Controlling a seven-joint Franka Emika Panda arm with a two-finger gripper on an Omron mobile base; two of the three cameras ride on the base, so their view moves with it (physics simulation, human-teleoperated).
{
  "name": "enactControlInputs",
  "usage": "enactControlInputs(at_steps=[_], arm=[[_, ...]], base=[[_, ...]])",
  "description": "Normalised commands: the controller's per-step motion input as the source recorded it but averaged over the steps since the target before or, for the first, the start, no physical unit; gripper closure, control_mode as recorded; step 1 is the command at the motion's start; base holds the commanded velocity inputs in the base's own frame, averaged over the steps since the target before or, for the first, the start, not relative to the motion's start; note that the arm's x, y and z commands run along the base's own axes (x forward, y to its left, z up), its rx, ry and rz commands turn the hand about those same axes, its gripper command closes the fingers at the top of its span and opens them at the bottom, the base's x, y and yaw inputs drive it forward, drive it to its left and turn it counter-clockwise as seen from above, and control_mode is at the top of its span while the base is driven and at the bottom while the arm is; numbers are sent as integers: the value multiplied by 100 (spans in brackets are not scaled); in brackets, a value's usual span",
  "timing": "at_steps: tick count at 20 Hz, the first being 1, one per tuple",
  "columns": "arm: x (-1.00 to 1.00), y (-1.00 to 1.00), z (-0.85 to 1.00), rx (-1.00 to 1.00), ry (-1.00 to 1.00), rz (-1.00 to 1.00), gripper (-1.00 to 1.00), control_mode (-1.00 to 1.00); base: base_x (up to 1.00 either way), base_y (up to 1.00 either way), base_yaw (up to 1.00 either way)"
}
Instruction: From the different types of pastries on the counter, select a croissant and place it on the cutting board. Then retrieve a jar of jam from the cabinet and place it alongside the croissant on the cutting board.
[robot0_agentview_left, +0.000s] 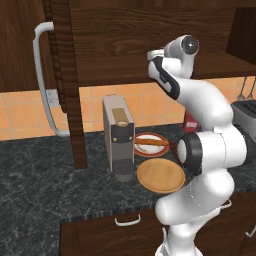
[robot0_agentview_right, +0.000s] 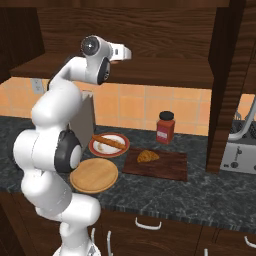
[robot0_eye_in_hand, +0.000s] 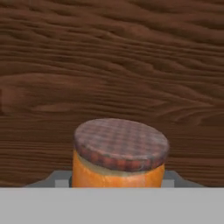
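- Orange jar of jam (robot0_eye_in_hand: 118, 164) sits right in front of the hand (robot0_eye_in_hand: 118, 183), close up, with dark wood behind it. Its lid looks brown and checked.
- Grey bits of the hand show on both sides of the jar, low down. I cannot tell if the hand is squeezing the jar or is loose.
- White robot arm (robot0_agentview_right: 55, 150) reaches up high into the dark wooden cabinet (robot0_agentview_left: 130, 45).
- Down on the dark stone worktop (robot0_agentview_right: 200, 200), the little golden croissant (robot0_agentview_right: 147, 156) lies on the reddish-brown cutting board (robot0_agentview_right: 165, 167).
- Left of the board is a red-rimmed plate (robot0_agentview_right: 118, 149) with the long stick pastry (robot0_agentview_right: 107, 141) on it.
- Nearer to us is a round tan wooden plate (robot0_agentview_right: 94, 176).
- Behind the board, by the wall, stands a red bottle (robot0_agentview_right: 165, 128) with a black cap.
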Motion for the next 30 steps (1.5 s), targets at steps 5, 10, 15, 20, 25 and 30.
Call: enactControlInputs(at_steps=[5,10,15,20,25,30], arm=[[-80,0,1,0,-4,-3,100,-100],[-85,0,0,0,-2,-4,100,-100],[-87,0,0,0,-9,-3,100,-100],[-100,0,0,0,-14,0,100,-100],[-100,1,-2,0,-11,0,100,-100],[-100,3,-16,0,-12,0,100,-100]], base=[[0,0,0],[0,0,0],[0,0,0],[0,0,0],[0,0,0],[0,0,0]])
